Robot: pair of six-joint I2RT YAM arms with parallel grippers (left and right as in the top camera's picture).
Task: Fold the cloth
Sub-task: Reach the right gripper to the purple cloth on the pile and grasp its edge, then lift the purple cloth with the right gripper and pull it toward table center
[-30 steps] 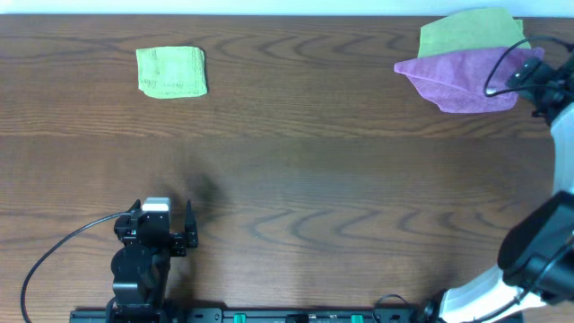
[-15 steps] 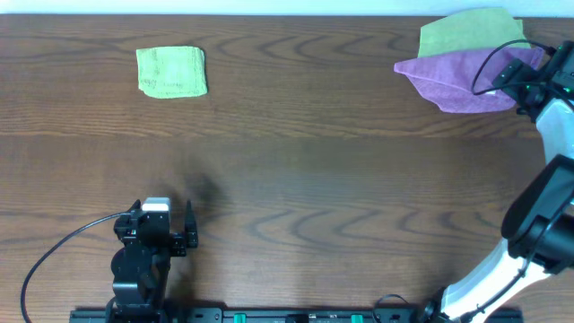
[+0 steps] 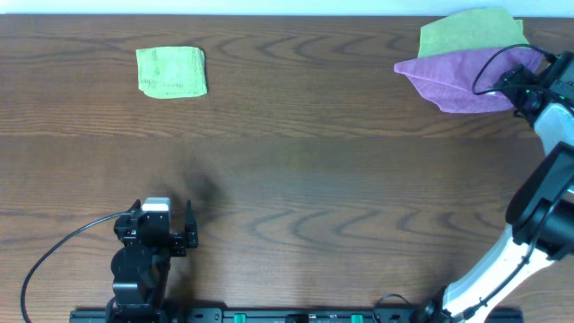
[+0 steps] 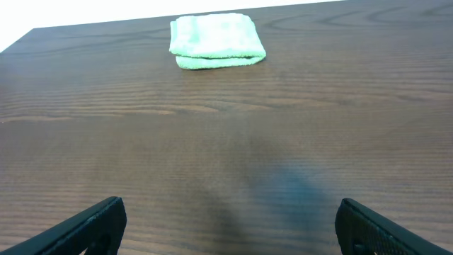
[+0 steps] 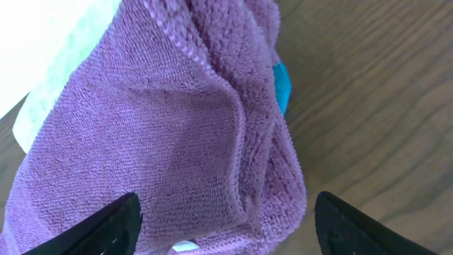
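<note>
- The cloth (image 3: pixel 457 79) sits upper right on the bench (image 3: pixel 314 161), partly over a lime-green cloth (image 3: pixel 466 31); a blue scrap (image 5: pixel 282 85) shows beside its fold.
- My right gripper (image 5: pixel 226 212) is spread wide over it, holding nothing.
- My left gripper (image 4: pixel 226 227) is spread wide too, empty; a folded green cloth (image 3: pixel 171 71) lies upper left.

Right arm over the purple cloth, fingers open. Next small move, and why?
Probably lower the right gripper and close on the bunched edge of the purple cloth: the fingers are open either side of it, holding nothing, and it lies crumpled over a green cloth.
</note>
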